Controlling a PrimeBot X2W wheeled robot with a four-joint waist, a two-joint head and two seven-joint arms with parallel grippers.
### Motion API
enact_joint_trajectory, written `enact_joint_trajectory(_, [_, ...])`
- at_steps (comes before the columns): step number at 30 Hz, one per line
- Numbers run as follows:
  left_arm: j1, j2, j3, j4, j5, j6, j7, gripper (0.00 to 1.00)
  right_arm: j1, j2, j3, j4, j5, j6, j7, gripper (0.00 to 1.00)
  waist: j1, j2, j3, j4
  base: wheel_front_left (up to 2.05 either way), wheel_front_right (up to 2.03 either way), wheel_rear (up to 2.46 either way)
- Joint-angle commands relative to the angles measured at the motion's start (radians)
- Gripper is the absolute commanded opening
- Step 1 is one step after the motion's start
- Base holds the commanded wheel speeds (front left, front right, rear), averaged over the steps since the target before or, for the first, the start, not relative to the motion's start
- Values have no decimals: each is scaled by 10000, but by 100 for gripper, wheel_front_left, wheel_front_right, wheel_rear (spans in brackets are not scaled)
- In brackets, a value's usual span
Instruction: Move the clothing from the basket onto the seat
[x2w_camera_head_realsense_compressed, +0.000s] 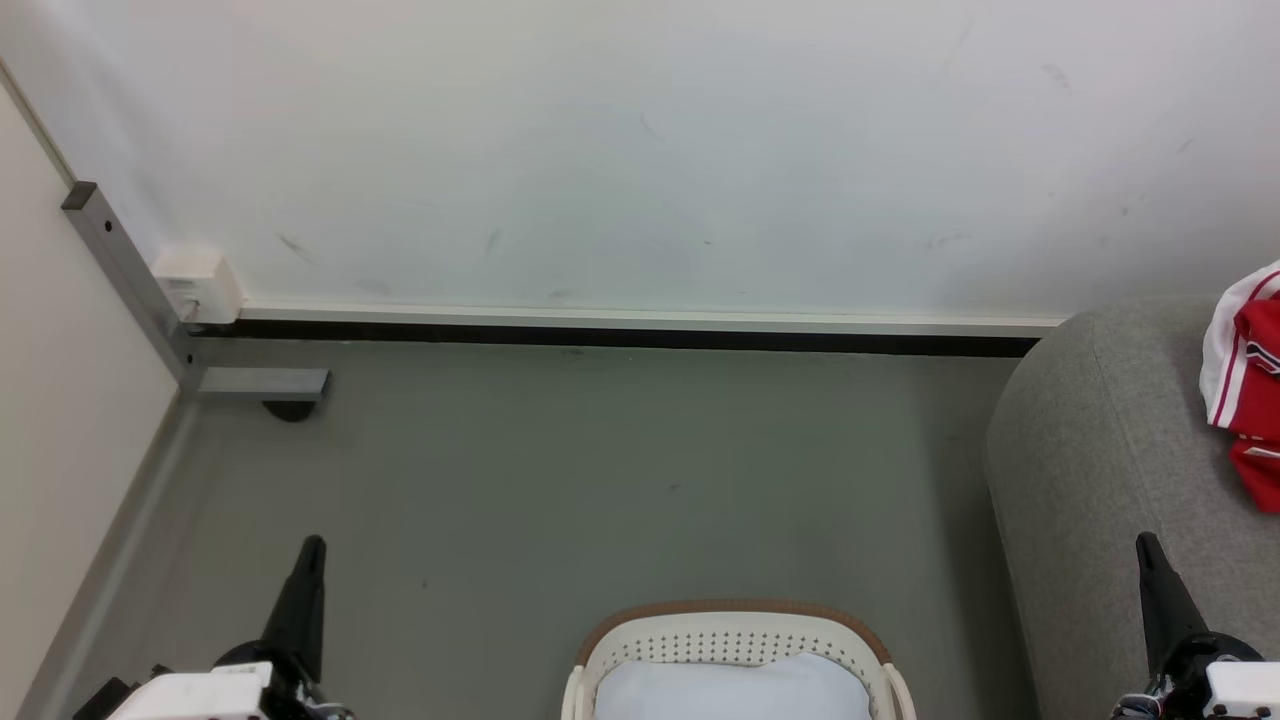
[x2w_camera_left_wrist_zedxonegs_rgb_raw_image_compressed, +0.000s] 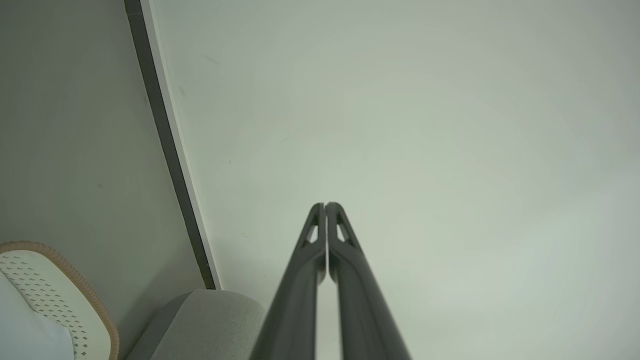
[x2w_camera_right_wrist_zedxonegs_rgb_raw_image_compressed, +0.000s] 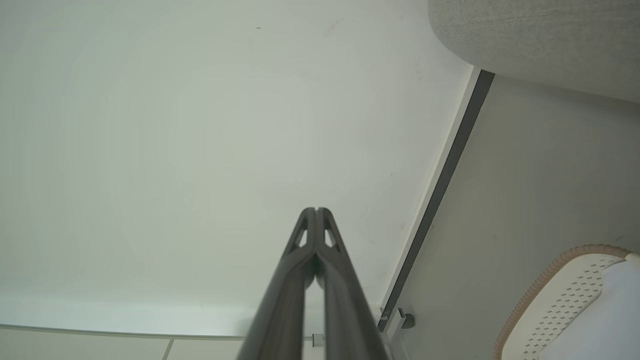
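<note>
Hanging level on either side of the work, the left end effector (x2w_camera_head_realsense_compressed: 311, 550) and the right end effector (x2w_camera_head_realsense_compressed: 1148, 545) each have their two long dark fingers pressed together tip to tip, holding nothing. Between them, and lower than their fingertips in the head view, sits the oval cream-white perforated plastic basket (x2w_camera_head_realsense_compressed: 738, 610) with its brown woven-look rim; a smooth, pale white fabric (x2w_camera_head_realsense_compressed: 730, 690) fills it, slightly mounded and running across from one end effector's side to the other. The basket lies to the right of the left end effector and to the left of the right one, about equally near both; its near end is cut off, so its long axis cannot be told. The large light-grey upholstered seat (x2w_camera_head_realsense_compressed: 1090, 450), rounded at the corner and coarse in weave, is behind the right end effector in the head view, reaching past it on its inner side too. A soft red garment with white trim and striped edging (x2w_camera_head_realsense_compressed: 1250, 400) already lies crumpled on the seat, beyond the right fingertips. Judging from this, the right arm is better placed to carry the fabric, since the drop point is on its side. A matt grey floor (x2w_camera_head_realsense_compressed: 600, 480) spreads ahead of the left end effector; ahead of the right one is the seat.
</note>
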Motion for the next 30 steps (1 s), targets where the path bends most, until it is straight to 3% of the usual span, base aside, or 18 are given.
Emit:
enact_joint_trajectory(1, [-79,21,19,-35,-137,-63,36,0,-124,-10,-35,-50,15,-17,26,0,0,0,0,0,0,0,0])
enact_joint_trajectory(30, [-79,21,18,-34,-138,-63,35,0,-123,-10,-32,-50,16,-17,24,0,0,0,0,0,0,0,0])
